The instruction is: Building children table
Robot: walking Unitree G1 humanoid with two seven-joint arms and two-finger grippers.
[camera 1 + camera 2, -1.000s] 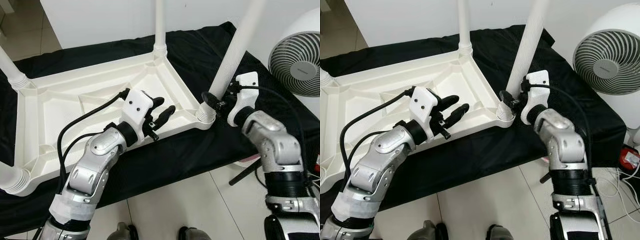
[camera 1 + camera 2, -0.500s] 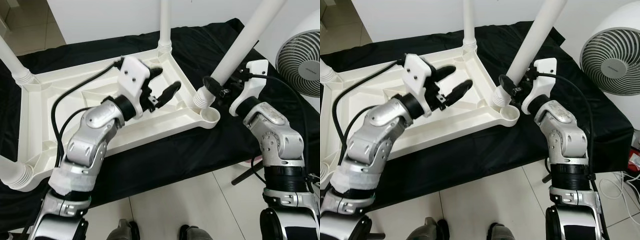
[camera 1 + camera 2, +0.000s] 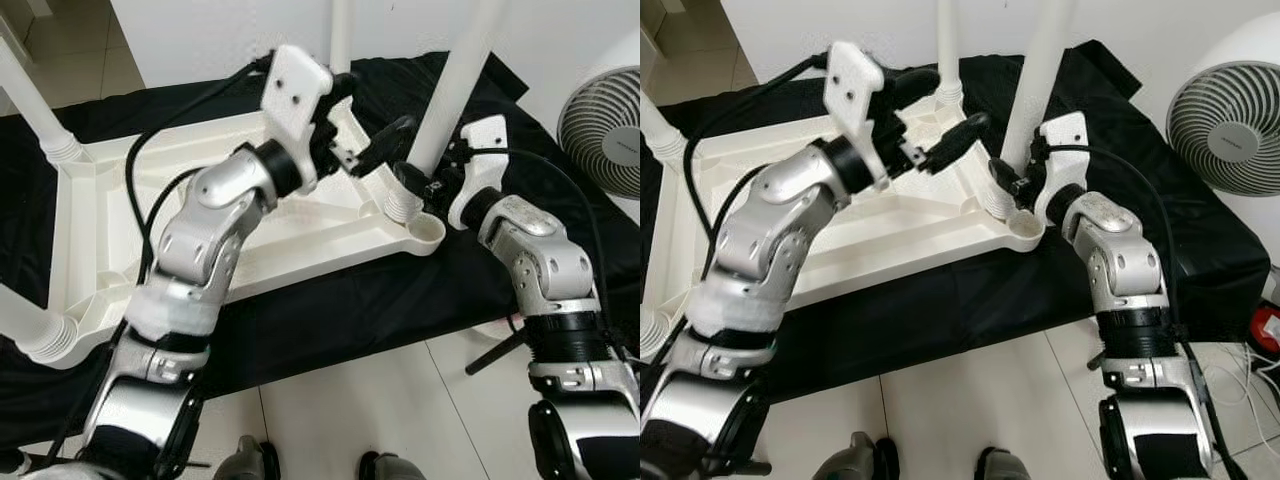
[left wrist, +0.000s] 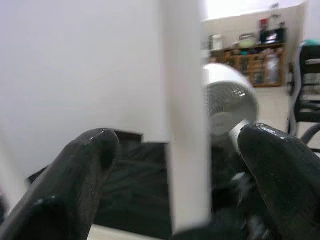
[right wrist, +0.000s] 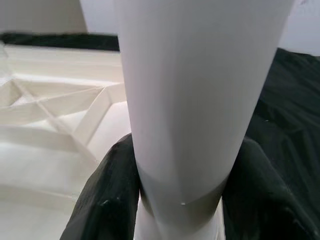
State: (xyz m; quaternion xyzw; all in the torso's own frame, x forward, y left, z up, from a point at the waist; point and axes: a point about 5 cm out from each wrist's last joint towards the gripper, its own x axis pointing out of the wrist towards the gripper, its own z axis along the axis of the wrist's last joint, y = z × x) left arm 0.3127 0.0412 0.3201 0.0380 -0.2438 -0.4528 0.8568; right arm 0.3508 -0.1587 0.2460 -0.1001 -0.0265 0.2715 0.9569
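Fingers of the right gripper (image 5: 177, 200) clasp the near-right table leg (image 3: 447, 95) just above its socket, as they did a second ago. Since then the left gripper (image 3: 362, 120) has risen from over the tabletop underside (image 3: 130, 215) and reached toward that same leg, fingers spread wide on either side of it without touching. The upturned white table lies on a black cloth (image 3: 340, 310); a fan (image 3: 603, 125) stands to the right.

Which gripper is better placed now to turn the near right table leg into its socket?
The right. The right gripper is already shut around that leg just above the socket, while the left gripper is open in the air beside it, holding nothing.
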